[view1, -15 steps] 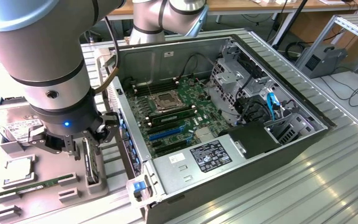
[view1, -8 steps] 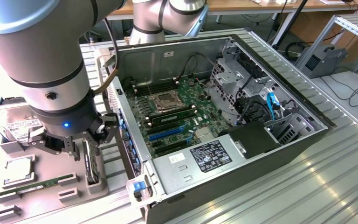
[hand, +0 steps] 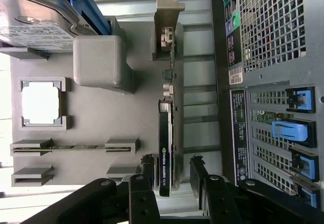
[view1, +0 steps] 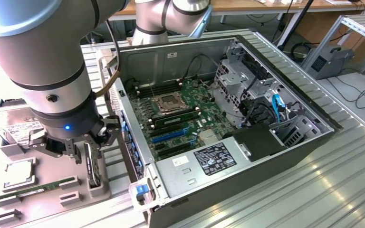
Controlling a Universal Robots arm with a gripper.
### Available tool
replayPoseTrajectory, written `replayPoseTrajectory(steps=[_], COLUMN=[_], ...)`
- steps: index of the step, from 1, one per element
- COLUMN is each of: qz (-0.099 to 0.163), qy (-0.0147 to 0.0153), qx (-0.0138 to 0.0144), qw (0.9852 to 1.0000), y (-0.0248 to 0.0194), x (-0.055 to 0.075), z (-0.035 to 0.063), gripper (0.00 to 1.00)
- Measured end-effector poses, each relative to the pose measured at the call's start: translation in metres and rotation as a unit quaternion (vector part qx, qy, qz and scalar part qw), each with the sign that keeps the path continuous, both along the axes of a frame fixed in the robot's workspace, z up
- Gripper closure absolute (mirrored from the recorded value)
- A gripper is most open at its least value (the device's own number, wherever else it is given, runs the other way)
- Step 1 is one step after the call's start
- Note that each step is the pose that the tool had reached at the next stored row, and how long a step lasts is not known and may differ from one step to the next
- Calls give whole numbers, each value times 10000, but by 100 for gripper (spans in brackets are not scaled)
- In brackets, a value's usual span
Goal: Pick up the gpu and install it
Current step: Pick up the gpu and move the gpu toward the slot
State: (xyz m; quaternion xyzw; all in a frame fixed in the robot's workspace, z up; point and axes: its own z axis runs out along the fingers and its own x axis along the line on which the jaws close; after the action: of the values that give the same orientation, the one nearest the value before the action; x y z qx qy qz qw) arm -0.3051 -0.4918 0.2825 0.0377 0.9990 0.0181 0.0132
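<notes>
Hovers with the claw [hand: 171, 176] spread apart, one finger [hand: 147, 171] on each side of the graphics card [hand: 166, 148], a gap left on both sides. Grips nothing.

Graphics card upright on its long edge in a slot of the gray tray [hand: 101, 128], black fan cover nearest the claw, silver bracket at the far end.

Elsewhere on the same tray, each in its own pocket: a square processor chip [hand: 41, 102] lying flat, a thin memory stick [hand: 73, 146] on edge in a long groove, and a hard drive [hand: 35, 16] with a blue frame at the end beyond the chip.

Just beside the tray, an open computer case [view1: 169, 54] on its side. Inside it: a green main board [view1: 182, 102] with blue card slots [view1: 169, 136], bundled cables, and a labelled power supply [view1: 214, 159] at the near end. Blue clips [hand: 291, 130] along the case's rear panel, close to the card.
</notes>
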Motion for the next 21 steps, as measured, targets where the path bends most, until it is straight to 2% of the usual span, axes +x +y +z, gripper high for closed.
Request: replayPoseTrajectory(steps=[8, 11, 21], qz=[0, 0, 0], qy=[0, 0, 1], qx=[-3, -3, -4], qw=[10000, 10000, 10000], y=[53, 95, 180], x=[0, 0, 0], z=[-41, -62, -137], gripper=[58, 58, 58])
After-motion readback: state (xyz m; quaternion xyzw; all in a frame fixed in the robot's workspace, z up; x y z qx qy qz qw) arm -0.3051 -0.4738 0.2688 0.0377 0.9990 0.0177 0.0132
